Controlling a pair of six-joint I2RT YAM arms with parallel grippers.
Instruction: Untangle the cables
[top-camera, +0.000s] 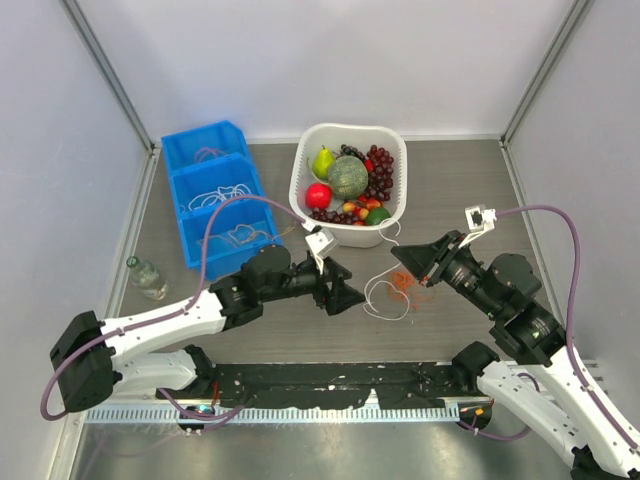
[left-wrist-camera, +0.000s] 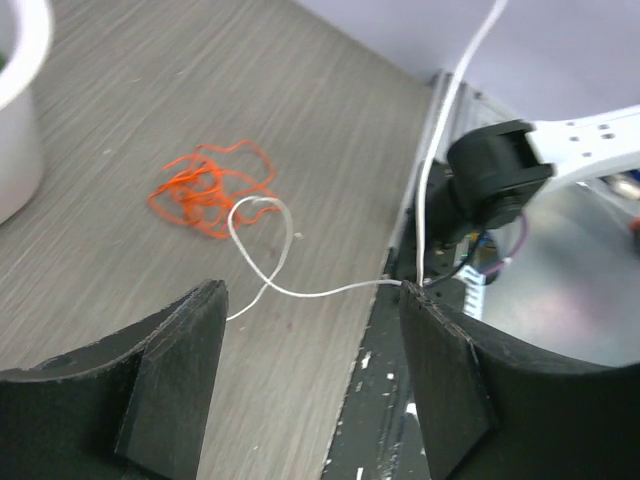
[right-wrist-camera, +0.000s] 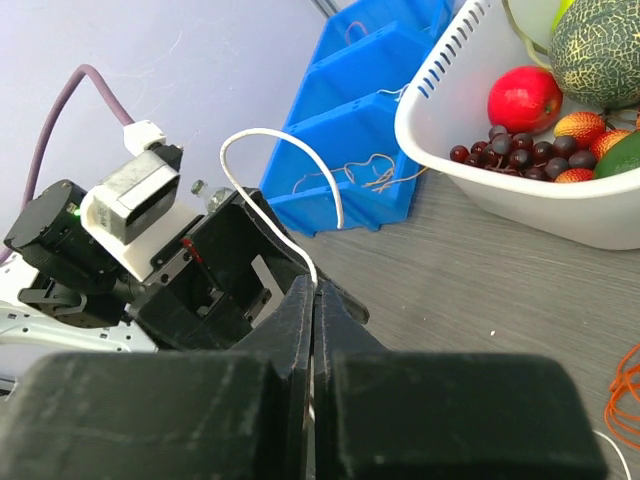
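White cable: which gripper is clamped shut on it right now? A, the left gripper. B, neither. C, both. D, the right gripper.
D: in the right wrist view the right gripper has its fingers pressed together on the white cable, while the left gripper is open, with the cable only running between its spread fingers.

Grey table (top-camera: 450, 180) bears blue bins (top-camera: 207, 167), white basket (top-camera: 360, 236), bottle (top-camera: 147, 277), cables (top-camera: 403, 281).
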